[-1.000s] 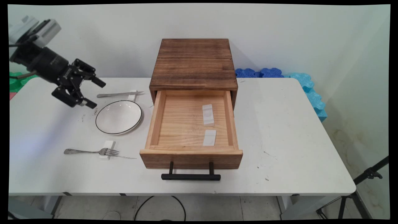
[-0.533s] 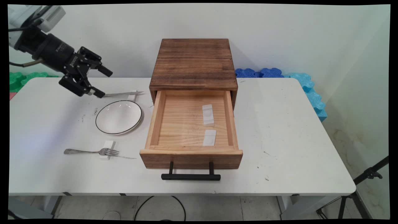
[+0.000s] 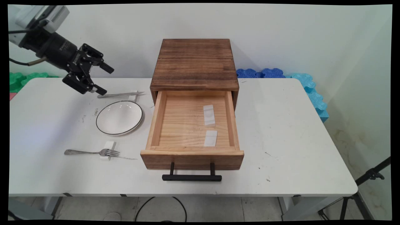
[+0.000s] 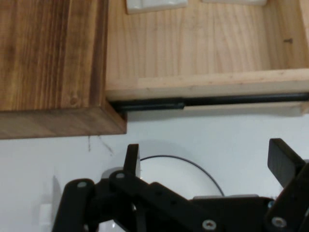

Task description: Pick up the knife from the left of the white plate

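Observation:
My gripper (image 3: 105,80) hangs open and empty high over the table's back left, where a knife (image 3: 120,94) lies. The knife's blade lies on a small white rest (image 3: 134,95). A white plate with a dark rim (image 3: 119,117) lies in front of the knife. In the hand view the gripper (image 4: 207,162) frames the plate's rim (image 4: 186,163), with the wooden cabinet (image 4: 48,53) and its pulled-out drawer (image 4: 207,87) beyond. The drawer (image 3: 191,123) stands open and holds two white rests (image 3: 209,115) (image 3: 210,138).
A fork (image 3: 92,152) lies on a white rest (image 3: 108,150) near the table's front left. The drawer's black handle (image 3: 191,177) juts toward the front edge. Blue foam pieces (image 3: 309,90) line the back right, green ones (image 3: 22,78) the back left.
The gripper has risen and moved back and right a little, high above the table. It stayed open; nothing on the table moved.

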You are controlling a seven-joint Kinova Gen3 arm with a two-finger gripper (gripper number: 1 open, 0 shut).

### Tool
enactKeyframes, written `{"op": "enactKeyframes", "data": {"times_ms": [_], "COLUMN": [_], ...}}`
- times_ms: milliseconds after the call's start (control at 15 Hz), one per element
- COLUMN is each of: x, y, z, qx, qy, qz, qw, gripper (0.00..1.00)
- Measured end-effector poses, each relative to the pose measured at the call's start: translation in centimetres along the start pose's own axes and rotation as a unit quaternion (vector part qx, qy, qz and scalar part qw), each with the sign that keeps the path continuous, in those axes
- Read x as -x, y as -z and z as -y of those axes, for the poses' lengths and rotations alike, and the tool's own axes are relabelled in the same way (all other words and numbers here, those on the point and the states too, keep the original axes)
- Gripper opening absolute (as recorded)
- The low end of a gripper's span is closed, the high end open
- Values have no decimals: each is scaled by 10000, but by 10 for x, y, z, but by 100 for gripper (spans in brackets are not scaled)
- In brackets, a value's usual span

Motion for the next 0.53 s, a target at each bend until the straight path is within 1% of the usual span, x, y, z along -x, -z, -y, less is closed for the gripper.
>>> {"op": "enactKeyframes", "data": {"times_ms": [267,533], "x": [6,14], "y": [-7,-16], "z": [14,29], "qx": [-166,-326], "qy": [-130,-169], "qz": [161,316], "qw": [9996,9988], "gripper": [100,100]}}
